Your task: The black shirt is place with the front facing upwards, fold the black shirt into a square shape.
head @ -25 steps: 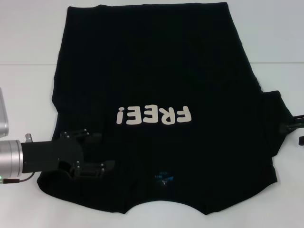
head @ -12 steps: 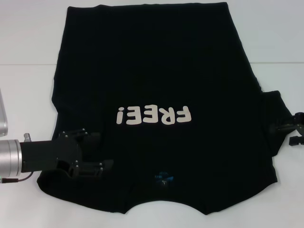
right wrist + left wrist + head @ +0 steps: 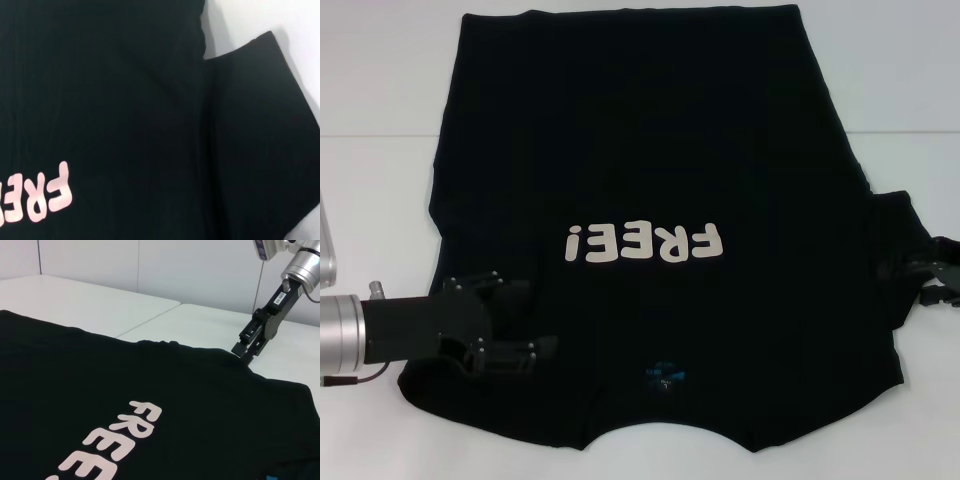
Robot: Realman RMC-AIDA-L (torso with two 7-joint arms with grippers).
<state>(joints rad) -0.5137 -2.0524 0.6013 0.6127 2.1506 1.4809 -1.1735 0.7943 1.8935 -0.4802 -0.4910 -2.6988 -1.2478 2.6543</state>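
The shirt (image 3: pixel 650 150) is plain black with white "FREE!" lettering (image 3: pixel 645 243) and a small blue label (image 3: pixel 663 374) at 6 o'clock. It lies on a white table (image 3: pixel 380 80). Both grippers are black.

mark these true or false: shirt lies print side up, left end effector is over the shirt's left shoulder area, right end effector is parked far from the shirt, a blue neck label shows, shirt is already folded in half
1. The black shirt lies print side up. True.
2. The left end effector is over the shirt near its left shoulder. True.
3. The right end effector is parked far from the shirt. False: it is at the sleeve edge on the robot's right.
4. A blue neck label shows. True.
5. The shirt is already folded in half. False: it lies spread out flat on the white table.
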